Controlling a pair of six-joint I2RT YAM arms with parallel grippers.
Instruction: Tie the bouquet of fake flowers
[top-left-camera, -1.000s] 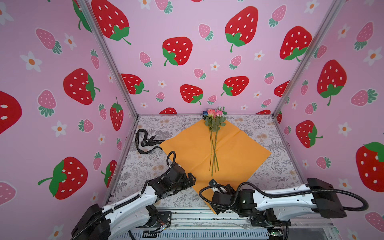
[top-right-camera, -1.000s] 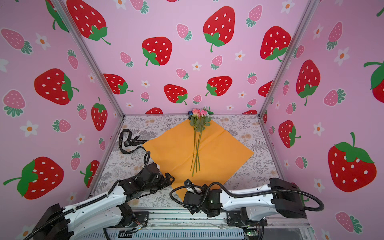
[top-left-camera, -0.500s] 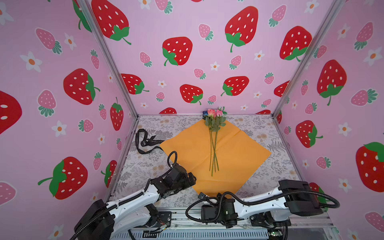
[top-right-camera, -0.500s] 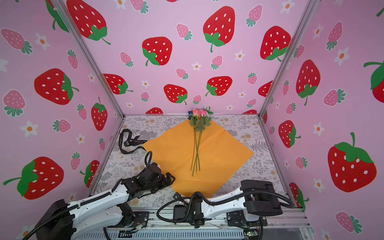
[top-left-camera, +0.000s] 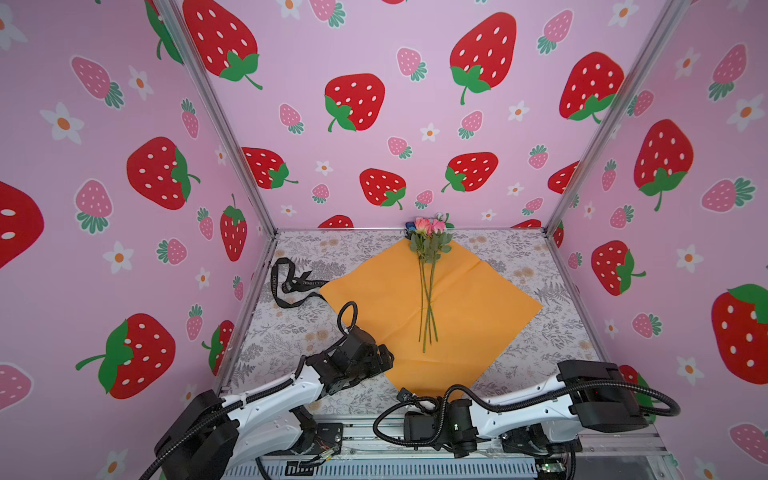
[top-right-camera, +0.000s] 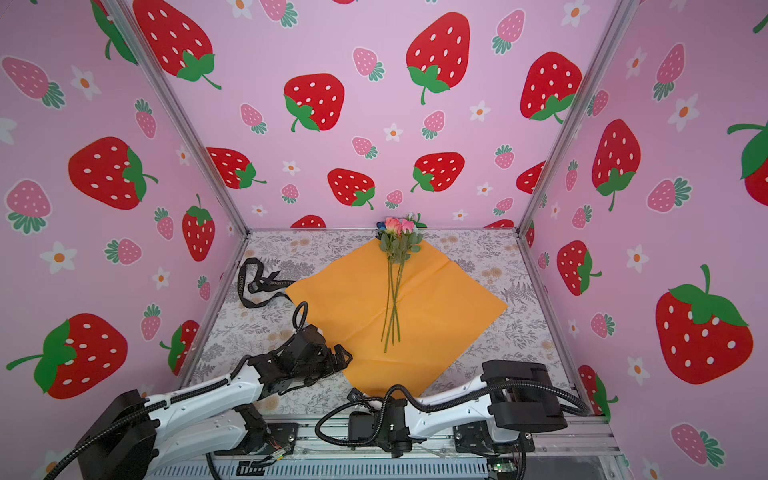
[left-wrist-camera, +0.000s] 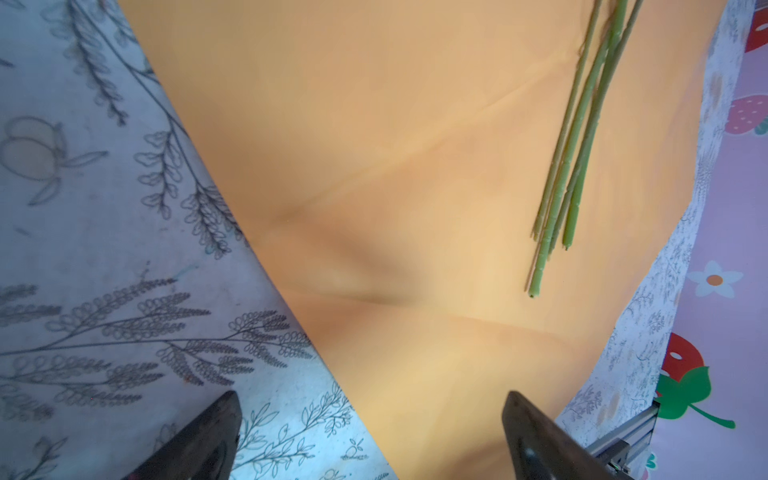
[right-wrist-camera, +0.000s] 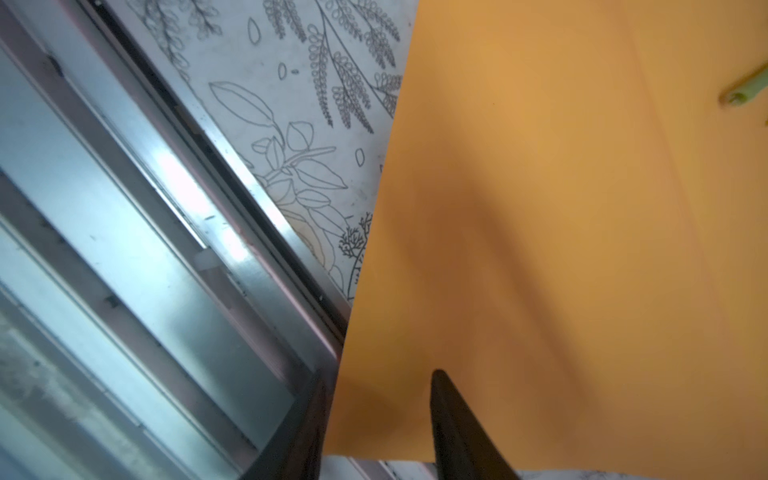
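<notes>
I am working over the grey-and-white table covering printed with leaf sprigs (top-left-camera: 286, 336), and the square sheet of orange wrapping paper (top-left-camera: 478, 299) is lying flat on it like a diamond, its near corner reaching the metal front rail. The bouquet of fake flowers (top-left-camera: 428, 270) is resting down the middle of that sheet, pink blooms at the far corner and thin green stems pointing toward me, untied and unwrapped. The long black ribbon with pale lettering (top-left-camera: 291, 286) is lying looped just off the sheet's left corner, untouched. My left gripper (left-wrist-camera: 372, 399) is hanging wide open and empty over the sheet's left edge. My right gripper (right-wrist-camera: 378, 374) is straddling the near corner, its jaws part-way apart with paper between them and not yet pinching. I am judging the risks from here: thin paper may be slipping out of a shallow bite or tearing; a hasty lift may be dragging the whole sheet and rolling the loose stems apart; my lower finger may be catching on the rail.
</notes>
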